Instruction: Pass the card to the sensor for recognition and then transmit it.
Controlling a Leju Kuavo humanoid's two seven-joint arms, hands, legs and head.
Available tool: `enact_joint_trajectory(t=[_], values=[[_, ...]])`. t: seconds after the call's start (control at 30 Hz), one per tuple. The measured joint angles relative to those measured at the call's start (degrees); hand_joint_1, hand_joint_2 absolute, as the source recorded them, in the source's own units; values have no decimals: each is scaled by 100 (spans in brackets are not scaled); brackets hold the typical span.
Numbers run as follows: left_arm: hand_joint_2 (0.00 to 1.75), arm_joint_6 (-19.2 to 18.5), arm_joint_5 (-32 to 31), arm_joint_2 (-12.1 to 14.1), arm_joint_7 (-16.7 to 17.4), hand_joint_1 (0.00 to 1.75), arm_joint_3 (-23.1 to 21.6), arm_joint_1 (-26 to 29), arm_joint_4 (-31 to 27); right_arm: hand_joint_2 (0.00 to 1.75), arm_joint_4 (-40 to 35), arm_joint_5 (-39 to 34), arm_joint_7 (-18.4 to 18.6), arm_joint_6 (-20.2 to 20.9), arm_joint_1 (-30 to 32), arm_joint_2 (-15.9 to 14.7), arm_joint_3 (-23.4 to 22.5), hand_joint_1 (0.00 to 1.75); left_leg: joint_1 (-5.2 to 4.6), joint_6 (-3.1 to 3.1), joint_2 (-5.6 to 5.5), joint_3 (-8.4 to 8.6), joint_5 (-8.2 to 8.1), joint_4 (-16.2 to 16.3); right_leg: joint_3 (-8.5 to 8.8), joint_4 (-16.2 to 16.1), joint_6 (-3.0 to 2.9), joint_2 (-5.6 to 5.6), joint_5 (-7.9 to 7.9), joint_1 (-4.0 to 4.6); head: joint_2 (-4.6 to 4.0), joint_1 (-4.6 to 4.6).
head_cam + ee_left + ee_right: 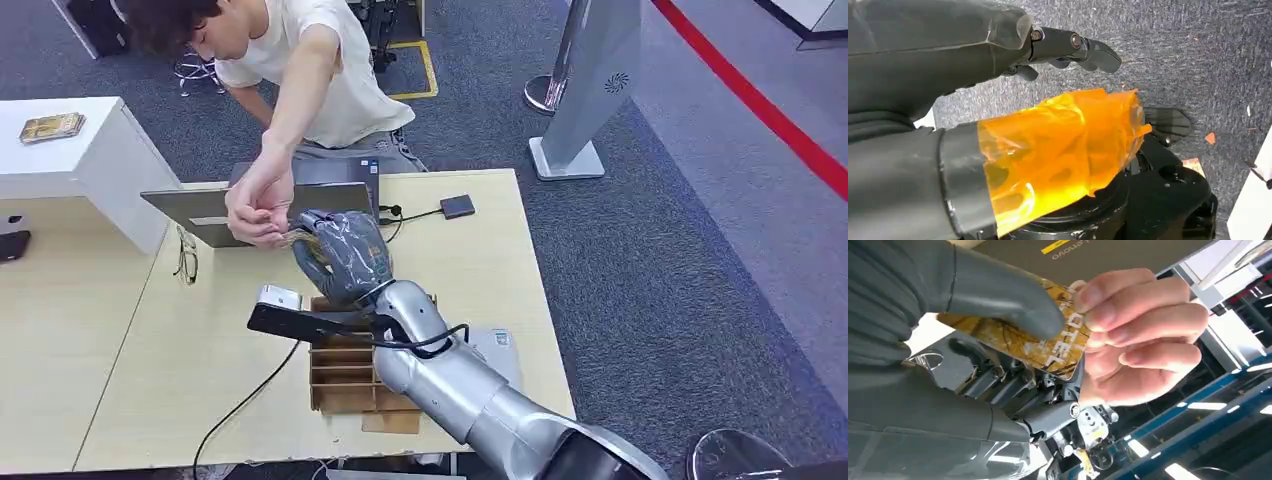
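Note:
A golden card printed "HOTEL" (1058,354) is pinched under the thumb of my right hand (988,295). A person's hand (1133,335) grips the card's other end at the same time. In the head view my right hand (340,255) reaches across the table to the person's hand (255,205) in front of the laptop, and a sliver of the card (299,238) shows between them. A small dark sensor box (457,206) on a cable lies flat at the table's far side, to the right of both hands. My left hand (948,55) hangs over grey carpet, fingers apart, holding nothing, its thumb wrapped in orange film.
A wooden slotted card rack (345,375) stands under my right forearm near the table's front edge. The laptop (260,205) and a pair of glasses (187,258) lie at the far left. A white cabinet (90,160) carries a golden stack (50,127). A grey floor stand (590,80) rises beyond the table.

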Motion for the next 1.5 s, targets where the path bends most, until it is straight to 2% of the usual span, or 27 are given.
enact_joint_trajectory(t=[0.37, 0.6, 0.87, 1.03, 1.1, 1.3, 1.33, 1.37, 1.4, 1.43, 1.5], values=[[0, -105, -223, -2, -159, 0, 118, -4, 0, 175, 83, -109, 33, 156, -17, 15, 2, 0, 0, 0, 0, 0, 0, 0, -1, 0, 0, 0, -1, 0, 0, 0], [0, 17, 164, -2, -153, 0, 79, 8, -2, 175, -364, -474, -175, 145, 113, 11, -50, 0, 0, -1, 1, 1, 0, 0, -2, 0, -1, 1, 0, 0, 0, 0], [0, 244, 920, -17, 129, 0, -258, 122, -153, 175, -1354, -1059, -461, 160, 608, -151, -199, 0, -1, 0, 1, -2, -2, 0, -3, -1, 0, 0, -1, -1, 0, 0], [0, 402, 1394, -63, 361, 0, -544, 327, -393, 175, -1951, -1770, -647, 514, 1017, -343, -354, 0, -1, 0, 0, -2, -2, 0, -3, -3, 1, -1, -2, -1, 0, 2], [0, 409, 1476, -81, 372, 0, -623, 394, -477, 175, -2120, -1825, -675, 547, 1141, -418, -393, 0, -1, 0, 2, -2, -3, 0, -4, -3, 1, 1, -2, -1, 0, 4], [0, 614, 2005, -85, 682, 0, -901, 599, -750, 175, -2693, -2004, -863, 669, 1666, -693, -516, 0, 0, 0, 0, -2, -3, 0, -4, -3, 0, -2, -3, 0, 0, 2], [0, 634, 2073, -85, 704, 0, -942, 630, -791, 175, -2794, -2000, -885, 691, 1760, -741, -520, 12, 0, 0, 0, -2, -3, 0, -4, -3, 0, -2, -3, 0, 0, 2], [0, 649, 2142, -85, 741, 0, -984, 669, -844, 175, -2903, -1995, -903, 715, 1872, -796, -518, 12, 0, 0, 0, -2, -3, 0, -4, -3, -3, -2, -5, 0, 0, 0], [0, 658, 2201, -85, 767, 0, -1036, 710, -911, 175, -3004, -1980, -911, 733, 1961, -840, -518, 147, 0, 0, 0, -2, -4, 0, -4, -3, -4, -3, -7, 0, 0, 2], [0, 682, 2254, -85, 798, 0, -1078, 745, -964, 175, -3115, -1952, -918, 759, 2037, -894, -518, 164, 0, 0, -1, -3, -4, 0, -4, -3, -4, -4, -7, 0, 0, 0], [0, 741, 2376, -87, 883, 0, -1147, 797, -1047, 175, -3284, -1873, -922, 796, 2186, -996, -518, 169, 0, 2, -1, -3, -6, 0, -3, -3, -4, -4, -7, 0, 0, 0]])
